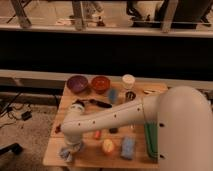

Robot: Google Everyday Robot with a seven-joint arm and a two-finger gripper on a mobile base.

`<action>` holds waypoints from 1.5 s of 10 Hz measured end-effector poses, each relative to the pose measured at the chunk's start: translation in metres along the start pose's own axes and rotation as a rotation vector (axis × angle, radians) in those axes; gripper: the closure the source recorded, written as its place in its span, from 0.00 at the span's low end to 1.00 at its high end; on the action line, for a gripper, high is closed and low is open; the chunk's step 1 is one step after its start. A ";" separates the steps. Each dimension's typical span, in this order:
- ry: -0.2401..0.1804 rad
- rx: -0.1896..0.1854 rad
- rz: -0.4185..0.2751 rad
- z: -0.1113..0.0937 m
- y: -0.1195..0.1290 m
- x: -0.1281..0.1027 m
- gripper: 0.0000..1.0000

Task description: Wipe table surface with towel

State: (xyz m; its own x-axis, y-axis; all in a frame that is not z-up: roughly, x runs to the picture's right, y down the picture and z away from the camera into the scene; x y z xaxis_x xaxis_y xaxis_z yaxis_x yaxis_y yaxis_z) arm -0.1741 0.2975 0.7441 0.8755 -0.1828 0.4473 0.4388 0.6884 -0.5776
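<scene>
A bunched pale blue towel [66,152] lies at the front left corner of the wooden table [85,159]. My gripper [70,146] points straight down onto the towel, at the end of the white arm [107,119] that reaches in from the right. The gripper's tip is sunk into the towel's folds. The towel touches the table surface close to its left edge.
At the back stand a purple bowl [77,83], an orange bowl [101,83] and a white cup [128,81]. A black utensil [98,103], a yellow object [108,146], a blue sponge [128,148] and a green item [150,141] lie nearer. My base [185,130] blocks the right side.
</scene>
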 end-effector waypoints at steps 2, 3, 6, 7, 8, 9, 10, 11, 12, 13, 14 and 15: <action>-0.001 0.003 -0.007 0.004 -0.008 -0.007 1.00; -0.002 0.005 -0.014 0.006 -0.012 -0.014 1.00; -0.008 0.016 -0.054 0.007 -0.022 -0.043 1.00; -0.009 0.018 -0.059 0.007 -0.024 -0.046 1.00; -0.006 0.025 -0.064 0.005 -0.026 -0.045 1.00; 0.005 0.031 -0.070 0.001 -0.032 -0.038 1.00; 0.010 0.037 -0.070 -0.003 -0.036 -0.032 1.00; 0.012 0.039 -0.067 -0.005 -0.038 -0.028 1.00; 0.011 0.039 -0.070 -0.004 -0.038 -0.029 0.98; 0.011 0.038 -0.071 -0.004 -0.037 -0.030 0.92; 0.011 0.038 -0.070 -0.004 -0.038 -0.030 0.82; 0.011 0.039 -0.068 -0.004 -0.038 -0.029 0.69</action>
State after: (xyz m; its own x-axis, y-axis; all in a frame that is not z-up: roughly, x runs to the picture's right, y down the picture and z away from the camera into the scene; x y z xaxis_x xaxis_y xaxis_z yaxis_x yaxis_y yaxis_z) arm -0.2149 0.2740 0.7501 0.8461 -0.2376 0.4771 0.4895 0.7006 -0.5191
